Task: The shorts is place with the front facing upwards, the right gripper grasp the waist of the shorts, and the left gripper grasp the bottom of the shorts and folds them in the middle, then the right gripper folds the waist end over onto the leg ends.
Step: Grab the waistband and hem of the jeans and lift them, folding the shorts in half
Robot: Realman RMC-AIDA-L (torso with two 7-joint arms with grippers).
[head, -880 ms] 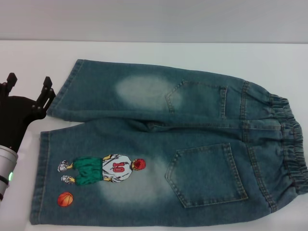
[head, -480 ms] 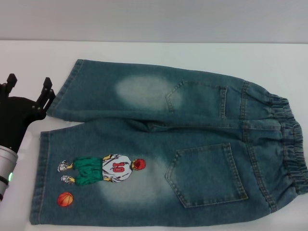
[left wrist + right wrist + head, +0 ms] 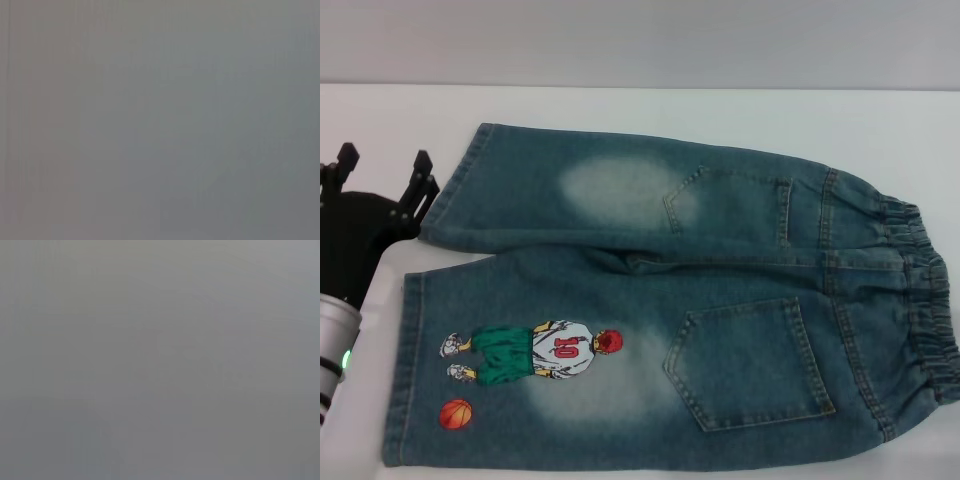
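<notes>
Blue-green denim shorts (image 3: pixel 720 300) lie flat on the white table (image 3: pixel 620 110), pockets up. The gathered waist (image 3: pixel 925 300) is at the right. The bottom of the shorts is at the left: the far leg hem (image 3: pixel 455 190) and the near leg hem (image 3: pixel 405 370), beside the cartoon player (image 3: pixel 535 352) and the orange ball (image 3: pixel 456 413). My left gripper (image 3: pixel 382 165) is open just left of the far leg hem, close to its edge, with nothing between its fingers. The right gripper is out of view. Both wrist views show only plain grey.
White table surface shows beyond the shorts at the back and along the left edge. A grey wall (image 3: pixel 640 40) runs behind the table. My left arm's silver segment with its green light (image 3: pixel 342 358) sits at the lower left.
My left gripper has shifted slightly farther back and a touch toward the far leg hem. The shorts have not moved.
</notes>
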